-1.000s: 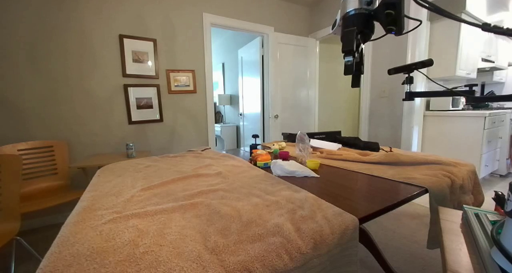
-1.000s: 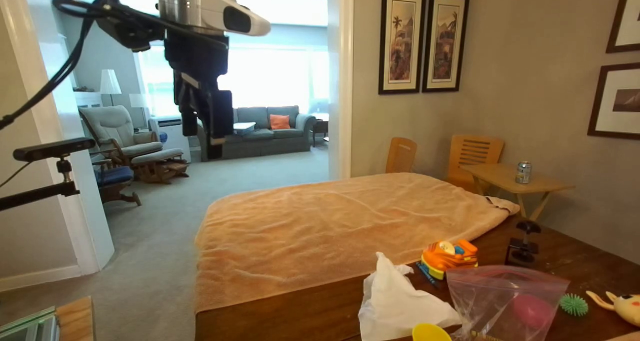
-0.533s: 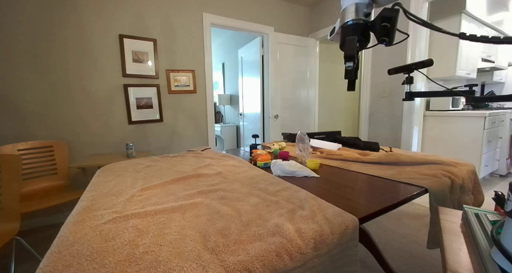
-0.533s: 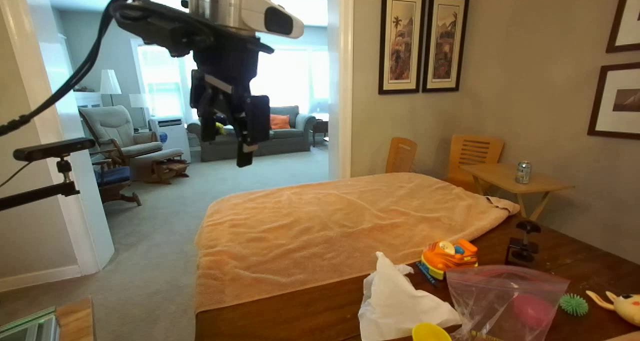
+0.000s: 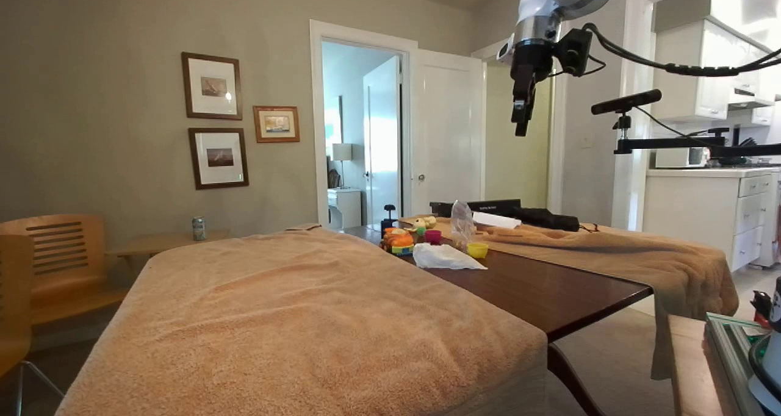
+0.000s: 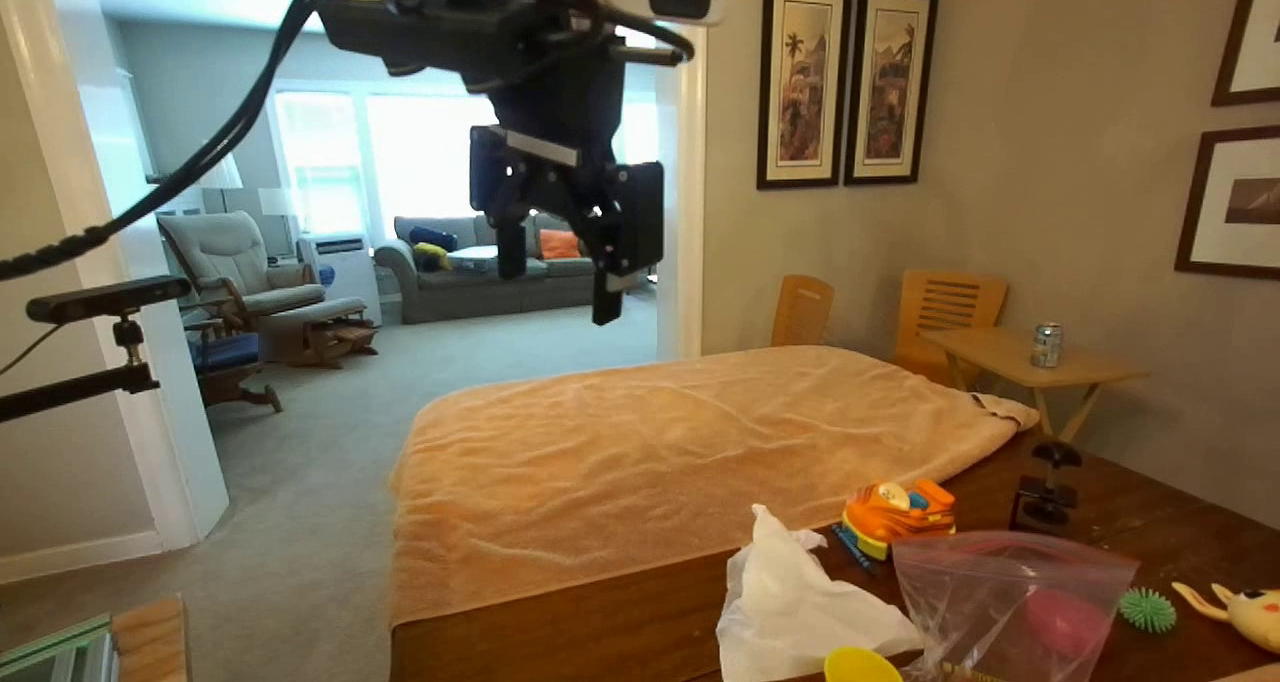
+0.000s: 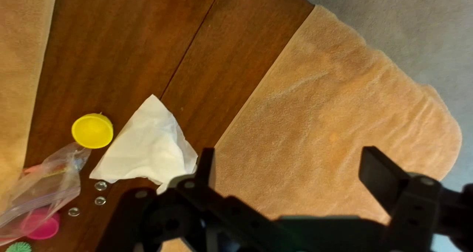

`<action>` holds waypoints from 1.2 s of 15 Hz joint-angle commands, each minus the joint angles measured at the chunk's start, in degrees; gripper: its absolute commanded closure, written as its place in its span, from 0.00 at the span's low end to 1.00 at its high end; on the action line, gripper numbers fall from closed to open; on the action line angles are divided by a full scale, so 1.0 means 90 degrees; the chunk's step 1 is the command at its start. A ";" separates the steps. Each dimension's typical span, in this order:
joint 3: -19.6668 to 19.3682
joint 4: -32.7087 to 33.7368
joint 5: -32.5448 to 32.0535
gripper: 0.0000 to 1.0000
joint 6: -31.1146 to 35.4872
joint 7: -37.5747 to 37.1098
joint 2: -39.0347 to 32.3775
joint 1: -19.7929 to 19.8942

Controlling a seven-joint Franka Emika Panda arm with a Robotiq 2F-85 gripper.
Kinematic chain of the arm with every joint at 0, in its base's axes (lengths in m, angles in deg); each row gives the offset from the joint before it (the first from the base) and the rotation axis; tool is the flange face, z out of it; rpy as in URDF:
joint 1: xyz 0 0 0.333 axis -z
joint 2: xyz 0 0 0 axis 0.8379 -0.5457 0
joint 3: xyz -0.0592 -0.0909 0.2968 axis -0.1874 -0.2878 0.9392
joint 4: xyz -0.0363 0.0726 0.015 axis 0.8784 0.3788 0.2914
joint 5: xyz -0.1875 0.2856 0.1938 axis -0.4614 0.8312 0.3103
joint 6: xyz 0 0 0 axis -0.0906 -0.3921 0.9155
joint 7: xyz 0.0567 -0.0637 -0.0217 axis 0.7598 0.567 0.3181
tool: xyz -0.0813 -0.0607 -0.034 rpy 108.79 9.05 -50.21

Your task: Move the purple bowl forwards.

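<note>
The purple bowl, a small magenta cup-like bowl, stands on the dark wooden table in both exterior views (image 5: 433,237) (image 6: 1065,624). In the wrist view the bowl (image 7: 48,228) is at the lower left, partly behind a clear plastic bag (image 7: 55,187). My gripper (image 7: 286,152) is open and empty, with its fingers wide apart above the orange towel. In both exterior views the gripper (image 5: 521,126) (image 6: 560,287) hangs high above the furniture, well away from the bowl, pointing down.
A yellow bowl (image 7: 92,131) and a white cloth (image 7: 147,148) lie near the purple bowl. An orange toy (image 6: 895,514), a black clamp (image 6: 1047,487), a green spiky ball (image 6: 1147,610) and a rabbit figure (image 6: 1255,614) are also on the table. A camera on a stand (image 5: 625,103) is beside the arm.
The arm and gripper have moved, rightwards in one exterior view and slightly left in the other. The bowl and the other table items have not moved.
</note>
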 commanded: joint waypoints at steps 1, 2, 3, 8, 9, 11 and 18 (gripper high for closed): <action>-0.0236 0.0673 0.0224 0.00 0.0159 0.0362 -0.0688 0.0185; -0.0290 0.0823 0.0268 0.00 0.0152 0.0370 -0.0810 0.0230; -0.0339 0.0992 0.0325 0.00 0.0118 0.0345 -0.0941 0.0283; -0.0232 0.0895 0.0240 0.00 0.0163 0.0248 -0.0900 0.0469; -0.0227 0.0914 0.0247 0.00 0.0163 0.0248 -0.0926 0.0470; -0.0224 0.0921 0.0248 0.00 0.0163 0.0248 -0.0941 0.0471; -0.0163 0.1212 0.0352 0.00 0.0919 -0.0836 -0.1516 0.0674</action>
